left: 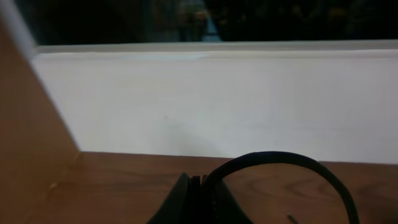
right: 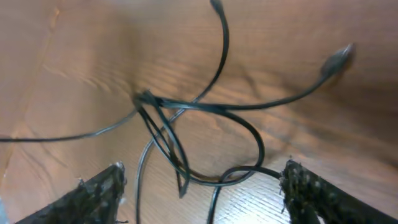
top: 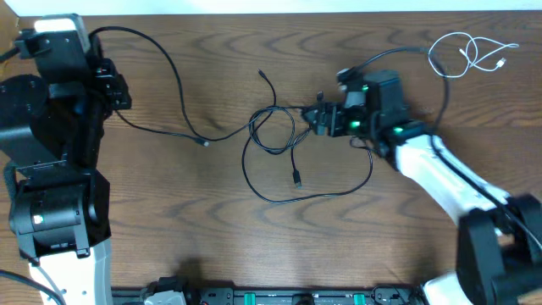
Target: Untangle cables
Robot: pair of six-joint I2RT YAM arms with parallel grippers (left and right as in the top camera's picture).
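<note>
Overhead view of a brown wood-grain table top (top: 169, 220) with two robot arms. A thin, flexible black cable (top: 273, 129) with small plug ends lies in the middle of the table. It is twisted into small crossed loops, and a wider loop trails toward the near edge. A shorter, thin white cable (top: 468, 52) is loosely coiled at the far right corner, well apart from the black one and not touching it.

The right gripper (right: 204, 190) is held low just beside the crossed loops. Its jaws are apart and nothing is clamped, with strands of the black cable lying on the table between its fingers. The left gripper (top: 114, 89) is raised at the far left, with its jaws together on the black cable.

Both cables are judged to be light, limp and rather slick, so they are likely to slide and drag their loops along when pulled. A single strand beside the crossing, or a plug end, is judged a better place to grip than the knot itself.

The table surface is flat and smooth. A plain white wall panel (left: 205, 102) is seen beyond its far edge, with darkness above.
</note>
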